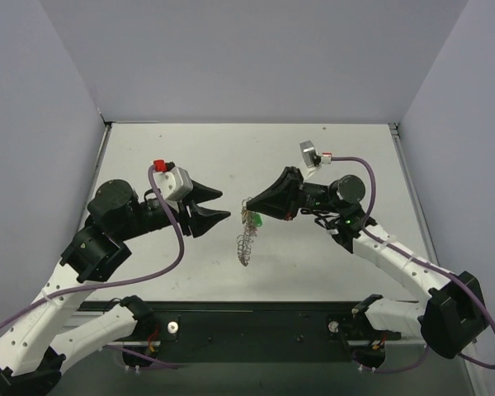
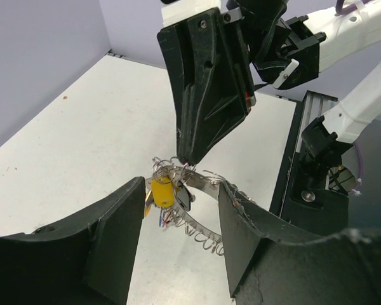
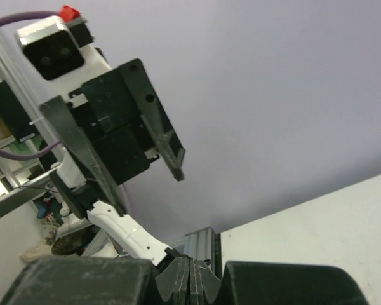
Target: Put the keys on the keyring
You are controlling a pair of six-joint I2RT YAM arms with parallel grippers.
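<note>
My right gripper [image 1: 247, 205] is shut on the top of the keyring [image 1: 245, 241], a silver ring with a coil-like rim that hangs from it above the table. Keys hang in a bunch at the ring's top; a green head [image 1: 254, 220] shows from above. In the left wrist view the keyring [image 2: 206, 193] carries a yellow-headed key [image 2: 161, 192] and a black-headed key [image 2: 183, 199], right under the right gripper's tip [image 2: 188, 157]. My left gripper [image 2: 181, 206] is open, its fingertips just short of the ring without touching it. In the right wrist view the fingers [image 3: 190, 279] are pressed together and the ring is hidden.
The white table [image 1: 330, 148] is walled by lilac panels at the back and sides. A black rail [image 1: 256, 322] carrying both arm bases runs along the near edge. The left gripper [image 3: 124, 136] fills the upper left of the right wrist view.
</note>
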